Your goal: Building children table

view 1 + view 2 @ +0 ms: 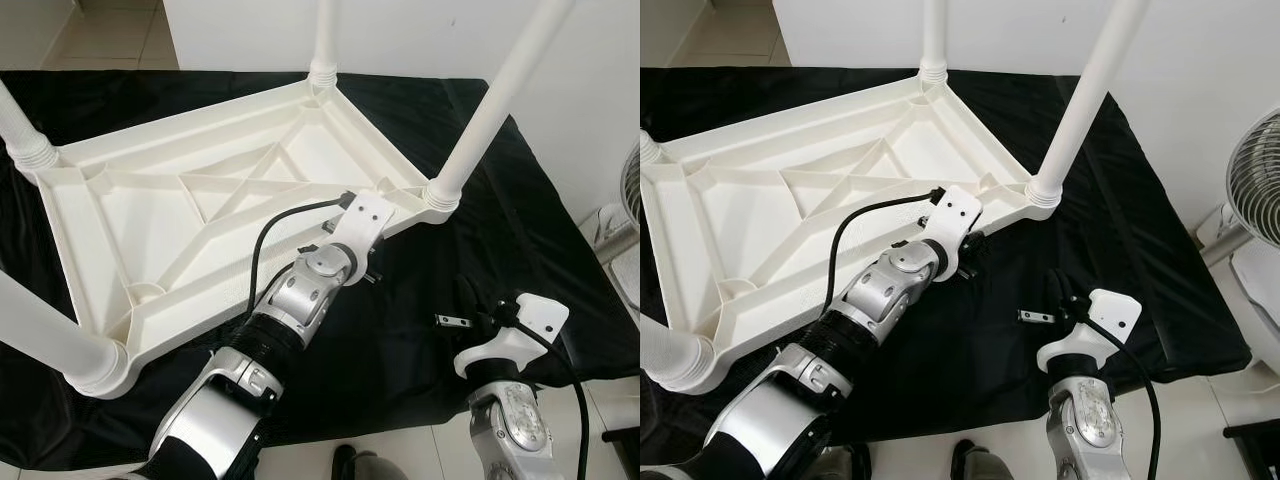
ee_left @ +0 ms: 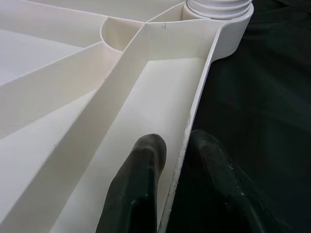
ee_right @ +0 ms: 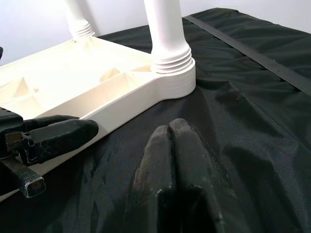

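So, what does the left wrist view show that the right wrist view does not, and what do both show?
Left wrist view: the left gripper from close up, one finger inside the upturned white table top and the other outside, its jaws astride the side rim, with the diagonal ribs beneath.

Right wrist view: the right gripper, jaws shut, hovering over the black cloth, and the left gripper from the side.

Both: the table top, the threaded base of the corner leg and the black cloth.
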Robot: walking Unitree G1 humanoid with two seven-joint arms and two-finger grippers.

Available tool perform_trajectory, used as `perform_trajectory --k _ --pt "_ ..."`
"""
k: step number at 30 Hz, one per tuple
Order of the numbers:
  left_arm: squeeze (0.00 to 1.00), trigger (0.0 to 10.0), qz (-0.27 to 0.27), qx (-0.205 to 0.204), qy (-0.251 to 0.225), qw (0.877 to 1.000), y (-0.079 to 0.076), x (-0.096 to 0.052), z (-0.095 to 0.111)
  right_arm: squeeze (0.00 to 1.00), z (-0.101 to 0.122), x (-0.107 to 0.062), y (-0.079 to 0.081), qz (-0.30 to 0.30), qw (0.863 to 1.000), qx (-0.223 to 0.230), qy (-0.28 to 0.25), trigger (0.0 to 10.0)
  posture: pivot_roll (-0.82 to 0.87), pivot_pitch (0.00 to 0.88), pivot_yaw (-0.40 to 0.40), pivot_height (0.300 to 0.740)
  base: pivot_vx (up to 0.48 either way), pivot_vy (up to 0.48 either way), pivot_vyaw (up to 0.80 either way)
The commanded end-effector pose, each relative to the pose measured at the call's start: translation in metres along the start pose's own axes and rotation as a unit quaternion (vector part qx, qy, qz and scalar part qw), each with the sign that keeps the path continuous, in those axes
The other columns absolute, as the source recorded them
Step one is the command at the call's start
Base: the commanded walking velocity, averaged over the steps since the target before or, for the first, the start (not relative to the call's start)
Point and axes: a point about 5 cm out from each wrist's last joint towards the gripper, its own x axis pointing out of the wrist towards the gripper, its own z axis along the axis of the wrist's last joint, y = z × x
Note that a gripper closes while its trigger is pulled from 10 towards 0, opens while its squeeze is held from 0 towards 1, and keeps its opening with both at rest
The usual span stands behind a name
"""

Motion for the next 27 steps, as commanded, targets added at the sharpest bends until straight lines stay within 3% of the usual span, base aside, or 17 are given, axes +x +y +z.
perform_trajectory --k 1,8,11,12,15,17,19,27 --pt "0.0 0.0 0.039 0.002 0.025 0.999 0.006 0.001 -0.013 0.0 -0.002 -0.002 -0.001 -0.002 1.0 0.002 0.009 10.0 -0.06 0.175 -0.031 0.74 0.0 0.0 0.0" --pt "0.0 0.0 0.12 -0.015 0.031 0.992 0.034 -0.003 -0.019 0.0 -0.002 0.001 0.0 -0.003 1.0 0.005 0.008 10.0 -0.06 0.176 -0.034 0.74 0.0 0.0 0.0" --pt "0.0 0.0 0.183 -0.028 0.03 0.982 0.063 -0.01 -0.022 0.0 -0.002 0.002 0.002 -0.002 1.0 0.008 0.007 10.0 -0.05 0.179 -0.047 0.74 0.0 0.0 0.0" --pt "0.0 0.0 0.183 -0.028 0.03 0.982 0.063 -0.01 -0.022 0.0 -0.002 0.002 0.002 -0.002 1.0 0.008 0.007 10.0 -0.05 0.179 -0.047 0.74 0.0 0.0 0.0" --pt "0.0 0.0 0.232 -0.028 0.033 0.972 0.088 -0.018 -0.026 0.0 -0.002 0.004 0.002 0.0 1.0 0.009 0.007 10.0 -0.04 0.181 -0.058 0.74 0.0 0.0 0.0" --pt "0.0 0.0 0.232 -0.028 0.033 0.972 0.088 -0.018 -0.026 0.0 -0.002 0.004 0.002 0.0 1.0 0.009 0.007 10.0 -0.04 0.181 -0.058 0.74 0.0 0.0 0.0" --pt "0.0 0.0 0.255 -0.026 0.035 0.966 0.101 -0.024 -0.027 0.0 -0.001 0.005 0.003 0.002 1.0 0.01 0.007 10.0 -0.03 0.182 -0.061 0.74 0.0 0.0 0.0" --pt "0.0 0.0 0.277 -0.031 0.037 0.96 0.11 -0.031 -0.029 0.0 -0.001 0.007 0.003 0.005 1.0 0.01 0.007 10.0 -0.03 0.182 -0.063 0.74 0.0 0.0 0.0"
